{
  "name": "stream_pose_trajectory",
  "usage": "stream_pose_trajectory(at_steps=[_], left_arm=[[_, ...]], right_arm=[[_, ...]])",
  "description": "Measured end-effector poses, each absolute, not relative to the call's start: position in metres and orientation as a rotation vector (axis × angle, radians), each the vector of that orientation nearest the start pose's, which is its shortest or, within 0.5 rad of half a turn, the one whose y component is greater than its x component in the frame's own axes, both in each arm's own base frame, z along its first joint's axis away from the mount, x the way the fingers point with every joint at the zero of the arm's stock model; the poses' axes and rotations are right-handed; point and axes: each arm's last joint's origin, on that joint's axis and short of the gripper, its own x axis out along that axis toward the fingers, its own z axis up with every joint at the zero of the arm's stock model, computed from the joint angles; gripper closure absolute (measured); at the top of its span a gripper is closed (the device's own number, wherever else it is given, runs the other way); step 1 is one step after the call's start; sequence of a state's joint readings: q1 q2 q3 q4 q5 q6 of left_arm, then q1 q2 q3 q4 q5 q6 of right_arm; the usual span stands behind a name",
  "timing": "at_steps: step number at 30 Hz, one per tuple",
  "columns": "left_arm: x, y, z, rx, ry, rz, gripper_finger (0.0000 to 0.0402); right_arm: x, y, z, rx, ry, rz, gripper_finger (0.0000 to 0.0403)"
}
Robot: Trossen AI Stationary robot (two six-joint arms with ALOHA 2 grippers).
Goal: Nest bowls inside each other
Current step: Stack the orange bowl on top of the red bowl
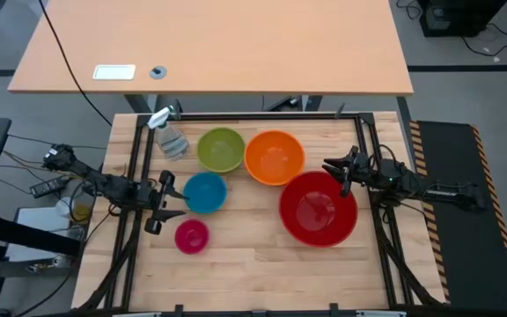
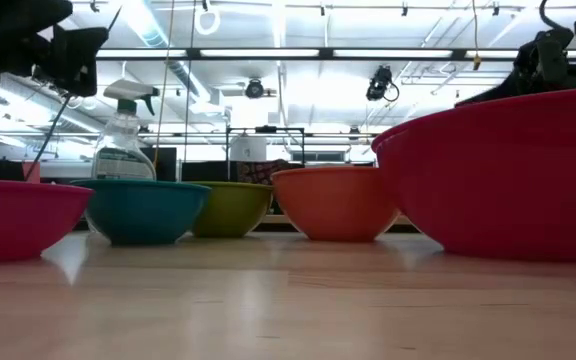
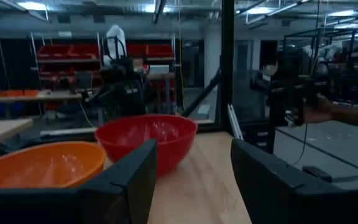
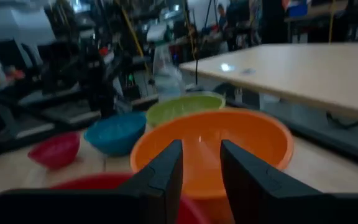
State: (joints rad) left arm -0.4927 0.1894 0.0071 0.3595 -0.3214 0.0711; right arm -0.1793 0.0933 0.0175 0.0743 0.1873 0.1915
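Observation:
Several bowls stand upright on their bases on the wooden table, none inside another: green (image 1: 220, 150) and orange (image 1: 274, 157) at the far side, blue (image 1: 205, 192) and pink (image 1: 191, 236) toward the left, red (image 1: 318, 208) at the right. My left gripper (image 1: 167, 202) hovers open at the left edge, just left of the blue and pink bowls, pointing toward the right. My right gripper (image 1: 340, 173) hovers above the red bowl's far right rim, pointing left. It is open (image 4: 202, 149) with nothing between its fingers.
A clear spray bottle (image 1: 169, 134) with a white nozzle stands at the far left, beside the green bowl. A black frame (image 1: 262, 115) runs along the table's far edge and sides. A tan desk (image 1: 218, 44) lies beyond it. Bare wood spans the near side.

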Motion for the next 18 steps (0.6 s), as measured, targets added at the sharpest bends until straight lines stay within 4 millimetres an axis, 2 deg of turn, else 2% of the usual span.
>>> stream_pose_trajectory(at_steps=[5,10,14,18], left_arm=[[0.097,-0.036,0.193,-0.075,-0.24,-0.026,0.0194],[0.098,-0.03,0.193,-0.182,-0.244,0.09,0.0194],[0.099,-0.02,0.196,-0.19,-0.243,0.271,0.0194],[0.099,-0.012,0.204,-0.201,-0.289,0.353,0.0194]], right_arm=[[0.097,-0.025,0.186,0.184,-0.212,-0.412,0.0286],[0.092,-0.029,0.2,0.304,-0.41,-0.548,0.0288],[0.096,-0.034,0.213,0.258,-0.299,-0.601,0.0296],[0.108,-0.042,0.231,0.249,-0.197,-0.661,0.0307]])
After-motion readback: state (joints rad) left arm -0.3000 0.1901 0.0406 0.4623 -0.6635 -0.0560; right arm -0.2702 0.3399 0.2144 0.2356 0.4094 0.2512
